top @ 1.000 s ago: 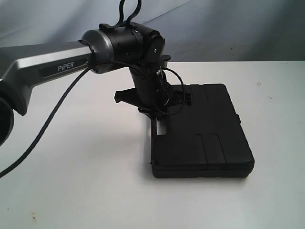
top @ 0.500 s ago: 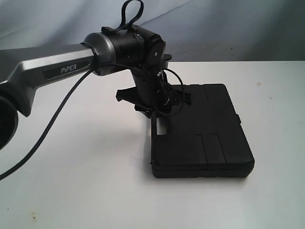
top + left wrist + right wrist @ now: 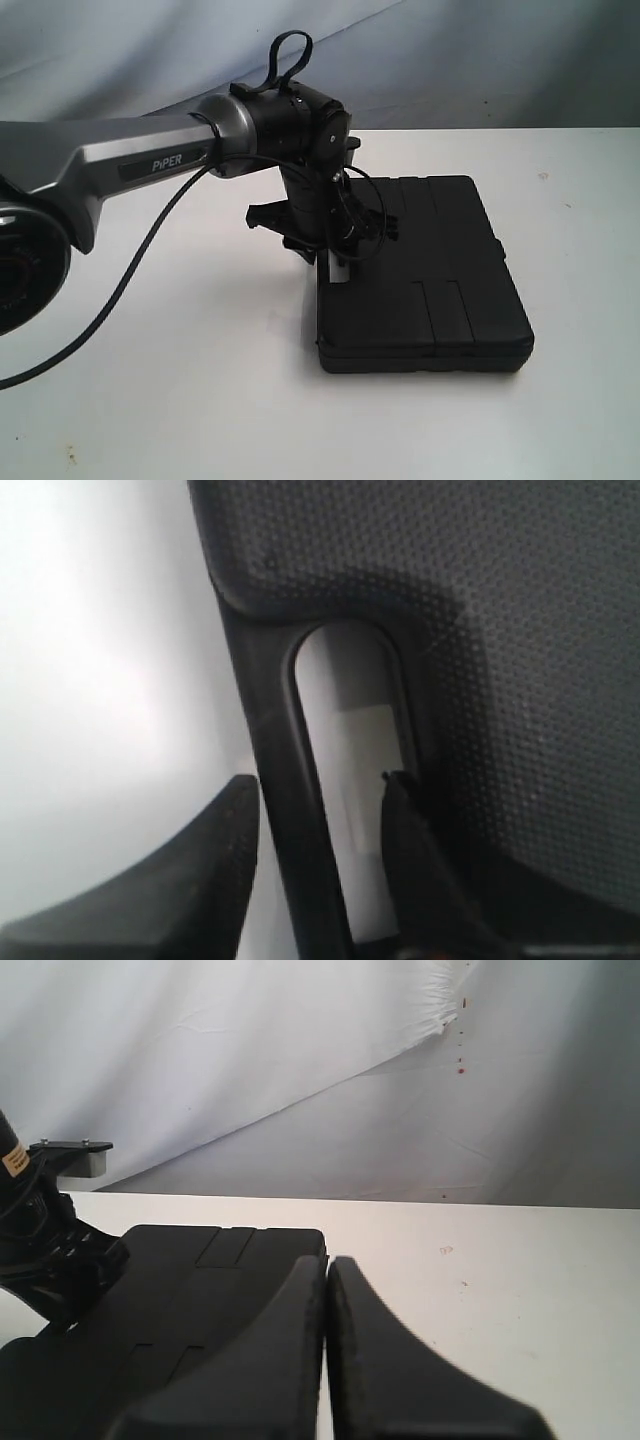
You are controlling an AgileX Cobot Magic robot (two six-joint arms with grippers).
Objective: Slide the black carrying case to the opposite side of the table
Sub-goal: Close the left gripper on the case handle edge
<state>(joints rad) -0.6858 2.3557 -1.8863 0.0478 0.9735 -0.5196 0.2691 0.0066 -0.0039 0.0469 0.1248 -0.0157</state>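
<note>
Widening left fingers, exterior view: the left gripper [image 3: 335, 258] had spread from a narrow set to a wide one within the last second. Its wrist had dropped a little over the handle edge.
Case, exterior view: the case [image 3: 430, 290] lay flat on the table [image 3: 180, 400], right of centre and toward the near side, with its handle cut-out [image 3: 337, 268] facing left. It had not moved in that second.
Fingers, left wrist view: they stood wide apart and straddled the handle bar [image 3: 272, 780]. One finger [image 3: 225, 870] was outside the bar on the table side. The other [image 3: 405, 830] was down in the cut-out, with bare slot showing between it and the bar, so nothing was clamped.
Right gripper, right wrist view: the right gripper [image 3: 326, 1265] was pressed fully together and held nothing. It was clear of the case.
Meaning for the task: the bar looked ungripped, so no slide seemed under way. Whether the case had reached its goal side could not be told. Any drag would probably need the fingers closed on the bar, or the inner finger hooked against it.
</note>
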